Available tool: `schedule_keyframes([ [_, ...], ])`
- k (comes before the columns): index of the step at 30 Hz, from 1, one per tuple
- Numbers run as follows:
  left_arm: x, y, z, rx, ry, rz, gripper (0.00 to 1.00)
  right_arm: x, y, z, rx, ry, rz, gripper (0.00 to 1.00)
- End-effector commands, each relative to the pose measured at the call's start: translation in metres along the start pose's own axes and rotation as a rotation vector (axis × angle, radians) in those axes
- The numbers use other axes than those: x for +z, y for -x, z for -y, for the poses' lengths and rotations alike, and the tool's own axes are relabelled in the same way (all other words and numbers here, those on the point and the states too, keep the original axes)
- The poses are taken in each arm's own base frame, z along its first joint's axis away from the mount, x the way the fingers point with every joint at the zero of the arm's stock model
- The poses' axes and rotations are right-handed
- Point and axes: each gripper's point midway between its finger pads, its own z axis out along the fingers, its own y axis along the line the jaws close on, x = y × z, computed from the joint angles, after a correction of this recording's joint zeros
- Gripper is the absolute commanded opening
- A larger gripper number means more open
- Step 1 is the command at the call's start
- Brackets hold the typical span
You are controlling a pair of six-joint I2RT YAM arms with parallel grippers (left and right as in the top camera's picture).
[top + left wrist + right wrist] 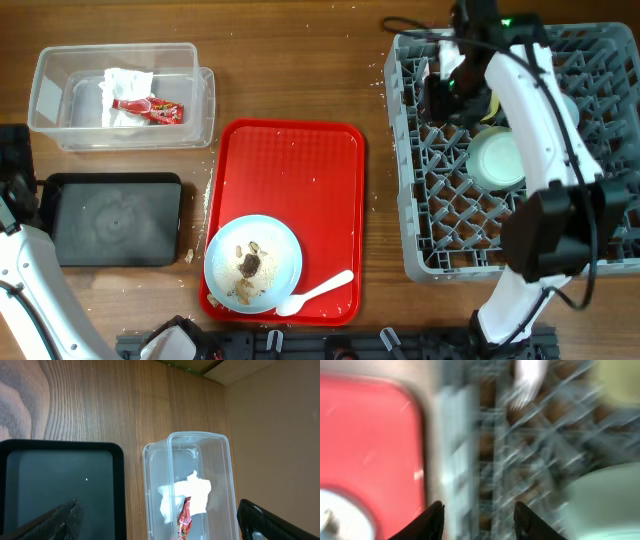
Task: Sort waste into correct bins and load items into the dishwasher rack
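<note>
The grey dishwasher rack [415, 150] stands at the right and holds a pale green bowl [497, 160]. Beside it a bit of the yellow cup [490, 106] shows under my right arm. My right gripper [479, 510] hovers open and empty over the rack's left side, in a blurred view with a white fork [527, 377] lying on the grid. The clear tub [55, 125] holds the white napkin [127, 82] and red wrapper [150, 108]. A light blue plate [275, 245] carrying food scraps [248, 265] and a white spoon [318, 292] lie on the red tray. My left gripper [157, 510] hangs open by the black tray.
The black tray [115, 218] lies empty at the left, below the clear tub. The red serving tray [290, 165] sits in the middle between the bins and the rack. A few crumbs dot the wood beside the red tray.
</note>
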Motion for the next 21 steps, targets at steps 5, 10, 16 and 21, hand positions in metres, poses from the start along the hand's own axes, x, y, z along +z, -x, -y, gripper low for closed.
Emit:
schedule_keyframes([
  [5,-0.001,0.002,0.0,-0.011,-0.003,0.007,1.0,0.005,-0.123,-0.15,-0.346,0.083,-0.274,0.64],
  [10,-0.001,0.002,0.0,-0.011,-0.003,0.007,1.0,0.05,-0.188,-0.188,-0.152,-0.067,-0.344,0.51],
  [16,-0.001,0.002,0.0,-0.011,-0.003,0.007,1.0,0.09,-0.245,-0.2,0.344,-0.139,-0.476,0.65],
  [21,-0.001,0.002,0.0,-0.011,-0.003,0.007,1.0,0.091,-0.262,-0.232,0.453,-0.068,-0.541,0.65],
])
